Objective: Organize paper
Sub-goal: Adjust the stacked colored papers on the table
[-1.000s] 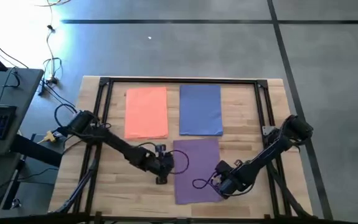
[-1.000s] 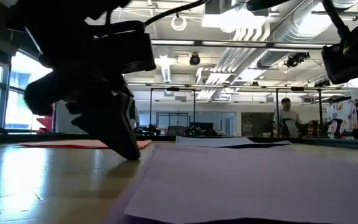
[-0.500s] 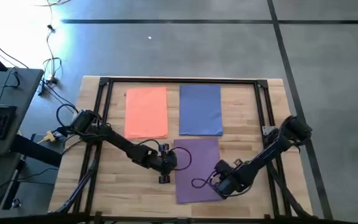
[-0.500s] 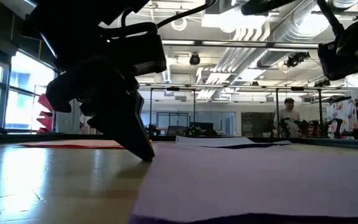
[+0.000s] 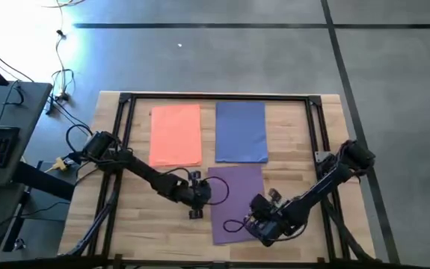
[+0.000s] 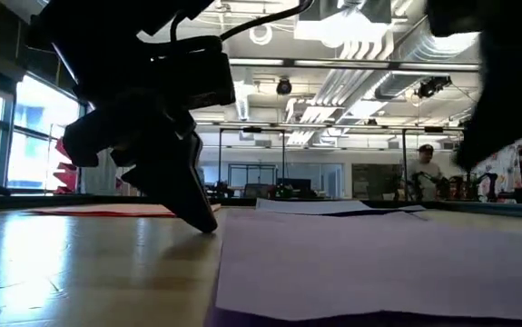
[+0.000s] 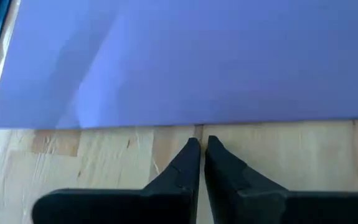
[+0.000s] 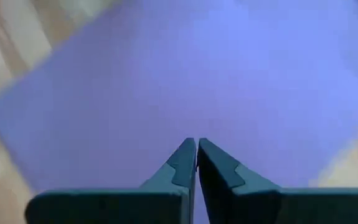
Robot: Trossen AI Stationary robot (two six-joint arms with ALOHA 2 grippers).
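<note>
High view: orange paper [image 5: 176,134] and blue paper [image 5: 241,131] lay side by side at the far end of the tabletop [image 5: 143,217]; the purple paper [image 5: 233,200] sat nearer, skewed. Low view: the left tool [image 6: 197,213] touched down beside its edge. Wrist views: both tools were pinched together, the right tool [image 8: 197,149] above the purple sheet, likely to slide it straight.

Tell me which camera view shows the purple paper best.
The high view: it shows the purple paper almost whole, lying below the blue paper, with the left gripper at its edge and the right gripper over its corner. The low view shows it edge-on; the wrist views show only parts.
</note>
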